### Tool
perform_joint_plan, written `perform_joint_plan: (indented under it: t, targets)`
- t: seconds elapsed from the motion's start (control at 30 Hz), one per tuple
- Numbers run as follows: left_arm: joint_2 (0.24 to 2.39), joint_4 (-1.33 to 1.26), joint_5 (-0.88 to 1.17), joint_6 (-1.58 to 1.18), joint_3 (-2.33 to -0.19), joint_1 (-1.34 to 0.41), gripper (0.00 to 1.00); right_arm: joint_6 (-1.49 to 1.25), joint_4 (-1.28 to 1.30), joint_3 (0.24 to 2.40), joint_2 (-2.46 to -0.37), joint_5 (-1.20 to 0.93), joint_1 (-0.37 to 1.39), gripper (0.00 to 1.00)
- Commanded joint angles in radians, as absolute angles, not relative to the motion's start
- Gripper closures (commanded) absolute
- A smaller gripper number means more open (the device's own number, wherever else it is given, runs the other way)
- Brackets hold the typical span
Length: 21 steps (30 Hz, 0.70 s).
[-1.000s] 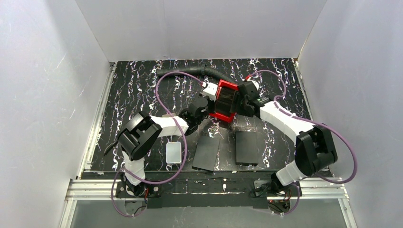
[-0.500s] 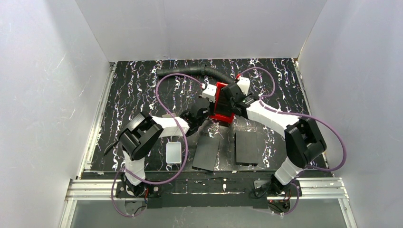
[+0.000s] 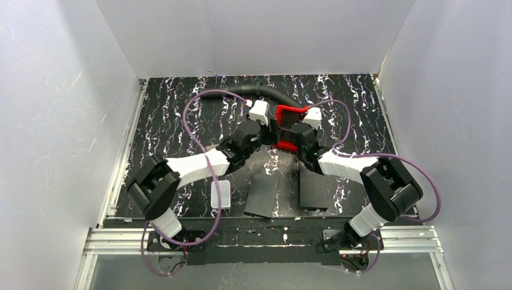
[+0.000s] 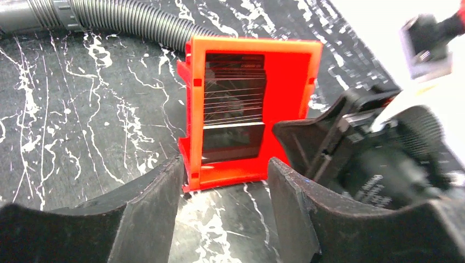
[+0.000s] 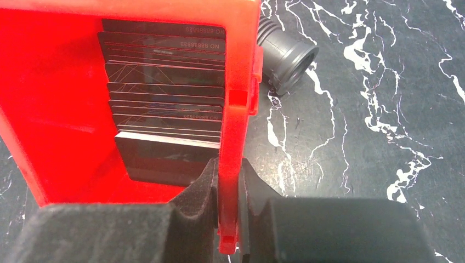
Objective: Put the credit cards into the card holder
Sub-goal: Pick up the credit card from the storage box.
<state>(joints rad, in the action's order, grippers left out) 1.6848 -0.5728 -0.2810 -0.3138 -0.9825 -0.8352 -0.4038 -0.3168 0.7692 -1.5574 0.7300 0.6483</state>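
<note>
White walls box in the black marbled bench (image 3: 169,109). Toward its far middle is the red tray (image 4: 252,46), with the credit cards (image 4: 234,98) fanned in a dark, striped stack inside it. My right gripper (image 5: 227,170) is clenched on the tray's right wall. My left gripper (image 4: 222,181) is spread wide at the tray's near left corner, grasping nothing. A grey ribbed hose (image 4: 137,27) lies beyond the tray.

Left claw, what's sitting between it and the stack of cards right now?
Only the red tray's low near wall, shown in the left wrist view. The open left claw flanks that end, and the cards lie just beyond it inside.
</note>
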Motion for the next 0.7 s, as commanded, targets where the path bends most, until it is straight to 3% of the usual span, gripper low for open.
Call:
perform_joint_plan:
  t: [0.0, 0.23, 0.67]
  targets:
    - [1.505, -0.437, -0.251, -0.421, -0.925, -0.835, 0.41, -0.287, -0.587, 0.665, -1.477, 0.800, 0.654, 0.99]
    - [1.328, -0.250, -0.264, -0.526, -0.826, -0.801, 0.33, -0.213, -0.730, 0.590, -1.474, 0.827, 0.666, 0.99]
    - [1.288, -0.196, -0.160, -0.645, -0.764, -0.737, 0.33, -0.035, -0.942, 0.509, -1.437, 0.856, 0.725, 0.99]
